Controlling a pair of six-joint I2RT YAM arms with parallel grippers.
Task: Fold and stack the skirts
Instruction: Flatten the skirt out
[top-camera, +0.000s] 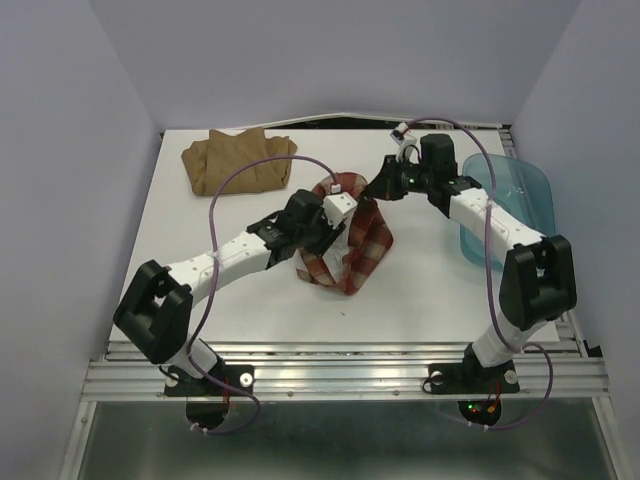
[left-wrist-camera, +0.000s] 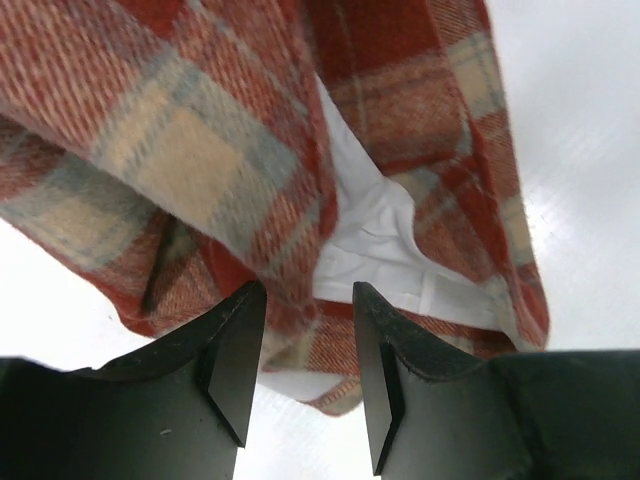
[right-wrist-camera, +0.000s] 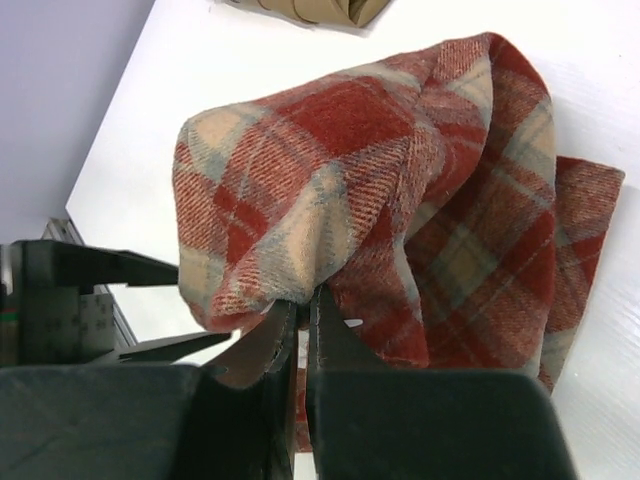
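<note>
L arm (top-camera: 230, 260) runs from its base at the near-left corner of the bench (top-camera: 430, 290) up and to the right, forearm low and near flat, wrist ending at bench centre. L claw (top-camera: 335, 208) sits against the near-left side of the plaid skirt (top-camera: 355, 250). In the wrist view L claw (left-wrist-camera: 308, 292) is parted about halfway and grips nothing. The plaid skirt (left-wrist-camera: 190, 150) hangs just past the tips and fills most of the view, w/ a strip of white lining (left-wrist-camera: 375, 240) showing in the slit between two plaid folds, in line w/ the gap. R arm (top-camera: 490, 215) rises from the near-right base, elbow bent high at the right edge, forearm angled back and left over the blue tub (top-camera: 520, 190). R claw (top-camera: 385, 185) is at the far-right top of the cloth. R claw (right-wrist-camera: 303, 300) is pinched tight on a fold of the plaid skirt (right-wrist-camera: 400, 170), fingers nearly touching w/ cloth squeezed between, and the fabric bunches up and drapes away from the pinch down to the bench. The lifted part arcs betw. the two claws, and the lower hem lies on the bench near the centre. Tan skirt (top-camera: 240, 160) lies bundled at the far-left corner of the bench, well apart from both claws, its edge just visible at the top of the R wrist view (right-wrist-camera: 320, 8).
</note>
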